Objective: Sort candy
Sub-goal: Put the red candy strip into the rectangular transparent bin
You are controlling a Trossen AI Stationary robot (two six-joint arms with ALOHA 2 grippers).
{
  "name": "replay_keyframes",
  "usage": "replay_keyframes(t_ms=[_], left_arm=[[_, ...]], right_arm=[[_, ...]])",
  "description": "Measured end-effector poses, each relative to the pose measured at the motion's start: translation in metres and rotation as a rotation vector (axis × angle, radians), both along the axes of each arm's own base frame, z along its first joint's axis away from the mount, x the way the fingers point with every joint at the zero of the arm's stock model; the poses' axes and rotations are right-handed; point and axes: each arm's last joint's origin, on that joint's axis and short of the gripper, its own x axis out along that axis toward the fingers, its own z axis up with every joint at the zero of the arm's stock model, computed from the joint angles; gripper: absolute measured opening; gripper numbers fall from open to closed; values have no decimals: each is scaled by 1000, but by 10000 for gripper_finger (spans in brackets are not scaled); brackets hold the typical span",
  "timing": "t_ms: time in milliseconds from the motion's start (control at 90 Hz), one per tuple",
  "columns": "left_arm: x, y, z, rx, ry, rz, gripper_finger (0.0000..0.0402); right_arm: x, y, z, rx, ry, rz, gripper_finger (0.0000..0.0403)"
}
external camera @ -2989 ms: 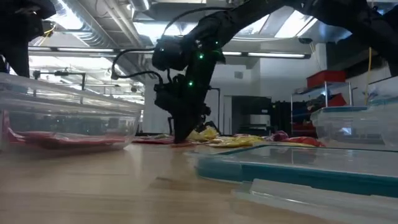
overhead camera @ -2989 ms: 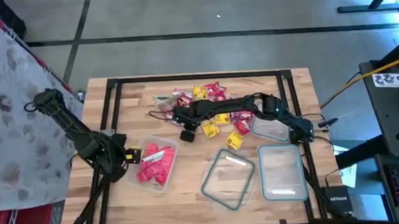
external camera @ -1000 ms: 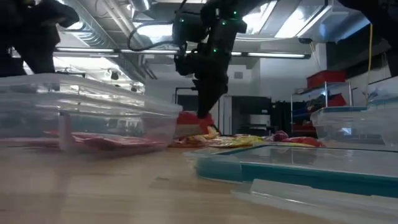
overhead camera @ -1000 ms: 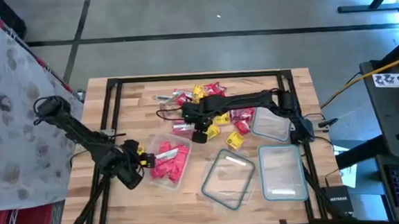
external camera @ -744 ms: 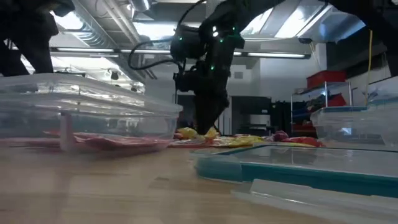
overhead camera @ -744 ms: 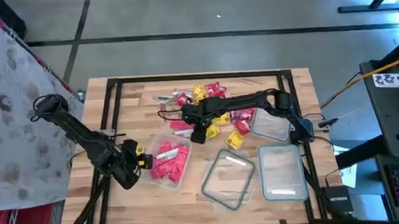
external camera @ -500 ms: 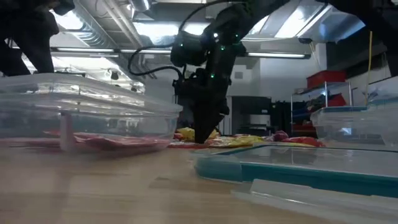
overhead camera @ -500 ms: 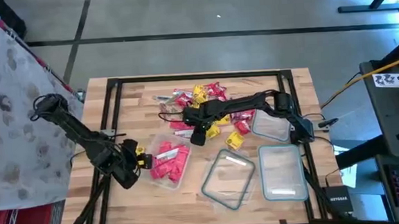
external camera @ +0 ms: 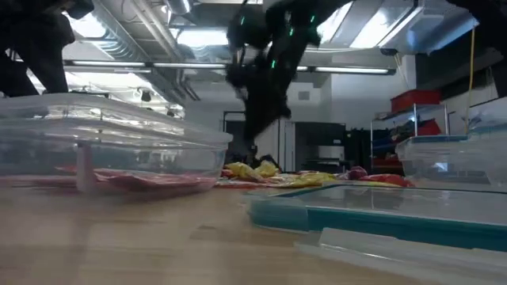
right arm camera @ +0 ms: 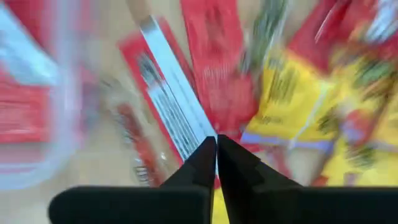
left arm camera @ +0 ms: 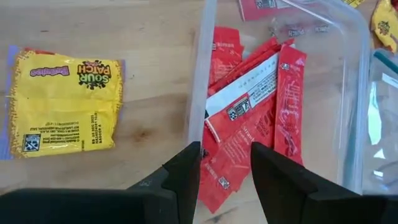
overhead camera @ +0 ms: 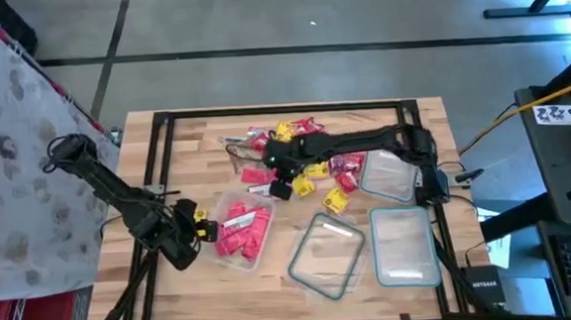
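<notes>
Candy (overhead camera: 299, 144) lies in a loose pile of red and yellow pieces at the far middle of the table. A clear container (overhead camera: 238, 232) near the left holds several red pieces (left arm camera: 249, 118). My left gripper (left arm camera: 225, 158) is open at that container's left wall (left arm camera: 198, 74), with one finger by the wall and the other over the red pieces. A yellow packet (left arm camera: 62, 102) lies flat on the wood outside the wall. My right gripper (right arm camera: 216, 140) is shut and raised (external camera: 253, 146) above the pile's near-left edge (overhead camera: 277, 188). Nothing hangs from it in the low view. My left gripper stands with one finger (left arm camera: 186, 171) right at the container's left wall, coming down from above. I cannot tell whether that finger touches the wall; the fingertip hides the spot. The container rests flat on the table.
Three empty clear containers stand at the near middle (overhead camera: 328, 255), near right (overhead camera: 405, 244) and right (overhead camera: 388, 177). In the low view, one teal-rimmed container (external camera: 372, 214) fills the foreground. A black frame rail (overhead camera: 164, 128) borders the tabletop.
My right gripper went down onto the candy at the pile's near-left edge, then rose clear of the table again. My left gripper and the container of red pieces have moved to the right, toward the pile.
</notes>
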Motion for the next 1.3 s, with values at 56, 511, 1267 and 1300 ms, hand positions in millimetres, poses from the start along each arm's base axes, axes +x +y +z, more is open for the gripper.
replay_keyframes(t_ms=[56,511,1267,1300], left_arm=[[0,0,0,0,0,0,123],[0,1,0,18,12,-16,123],[0,1,0,22,9,-16,123],[0,1,0,23,8,-16,123]], right_arm=[[-1,-1,3,24,-7,20,1],[-3,4,-75,31,111,87,146],[-16,8,-34,18,77,-4,5],[-20,6,-25,24,73,-7,6]])
